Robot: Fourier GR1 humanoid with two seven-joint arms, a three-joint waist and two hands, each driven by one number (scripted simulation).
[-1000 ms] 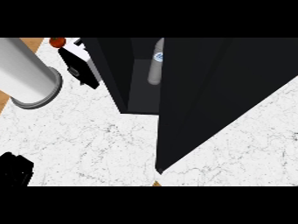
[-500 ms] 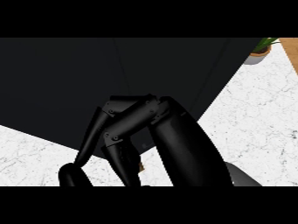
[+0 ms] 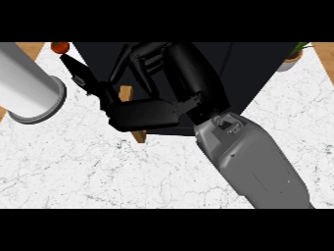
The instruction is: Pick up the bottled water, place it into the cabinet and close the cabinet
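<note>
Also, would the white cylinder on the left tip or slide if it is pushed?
The white cylinder looks tall over a slightly wider foot, so a high push would probably tip it. Once down, its round side would likely roll.

From my feed I see the black cabinet (image 3: pixel 260 73) standing on the white marble table (image 3: pixel 75 166), directly behind and partly hidden by my right hand (image 3: pixel 155 103). I can't make out the bottled water anywhere.

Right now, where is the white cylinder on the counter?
In the head view, the white cylinder lies at the far left of the marble counter, left of the black cabinet and the robot's hand.
</note>
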